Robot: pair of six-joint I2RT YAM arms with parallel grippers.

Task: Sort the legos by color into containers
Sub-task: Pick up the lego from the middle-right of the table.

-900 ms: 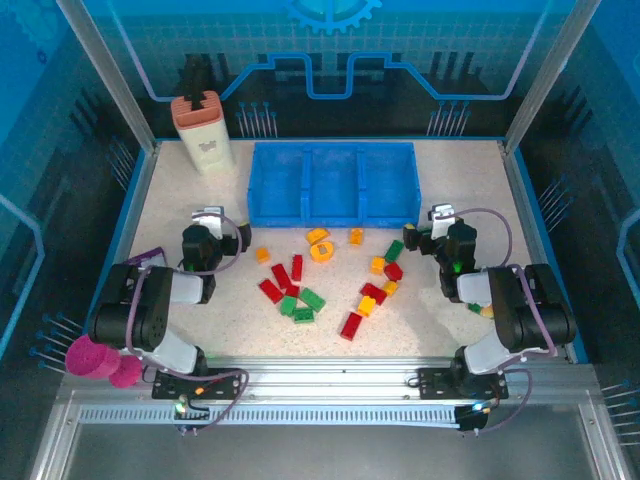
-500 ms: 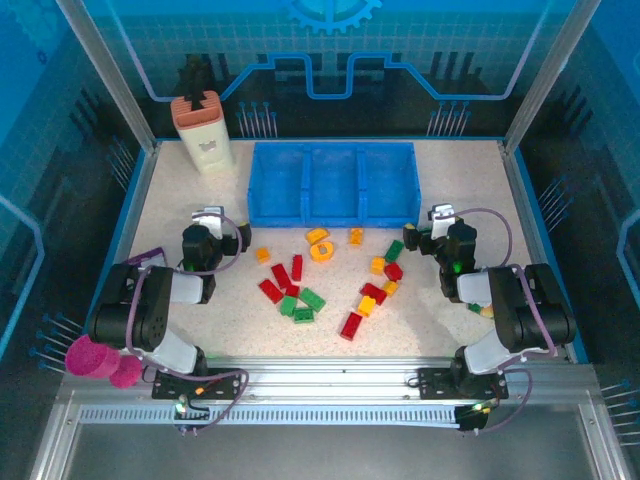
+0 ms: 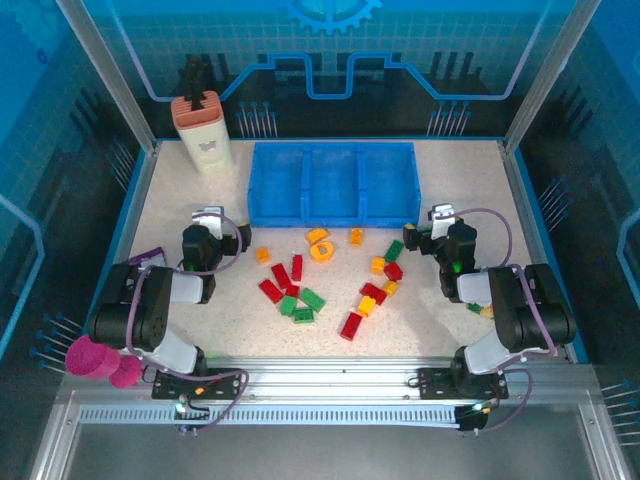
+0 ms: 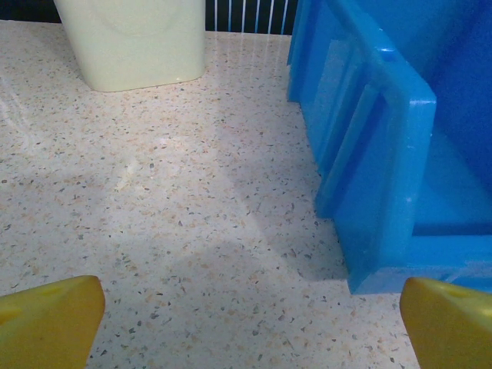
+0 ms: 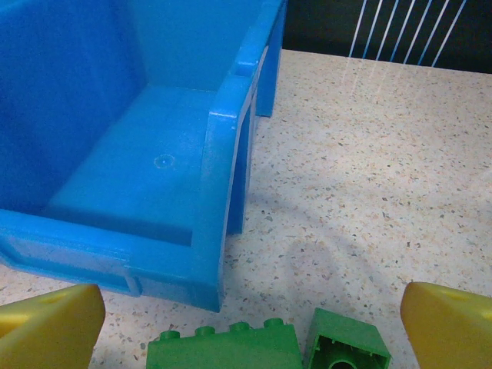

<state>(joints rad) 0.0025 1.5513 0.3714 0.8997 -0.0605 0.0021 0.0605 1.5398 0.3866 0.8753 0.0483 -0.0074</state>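
Nothing has shifted since the earlier frames: arms, legos and tray stand as they did. Tabletop [image 3: 460, 185]: pale, speckled, stone-look surface with a matt finish. Tray [image 3: 333, 148]: low, glossy blue moulded plastic, rectangular, with ribbed outer walls and three compartments side by side; it sits at the far middle of the tabletop. Legos [image 3: 282, 276]: small hard studded plastic bricks in red, orange-yellow and green, scattered loose on the tabletop on the near side of the tray, between the two arms. Among them is one orange ring [image 3: 322, 250], lying flat just in front of the middle compartment. Two green bricks [image 5: 223, 346], one long with a row of studs and one square with its hollow underside facing the right pincer, lie close together just before the tray's right near corner. Bottle [image 3: 205, 140]: beige, smooth, rounded-rectangular, with an orange cap; it stands upright to the left of the tray, apart from it. Left pincer [image 4: 246, 311]: yellow wedge-shaped tips spread wide, grasping nothing, low over bare tabletop and facing the tray's left near corner. Right pincer [image 5: 250, 319]: also spread wide and grasping nothing; the green bricks show between its tips, and contact cannot be told.
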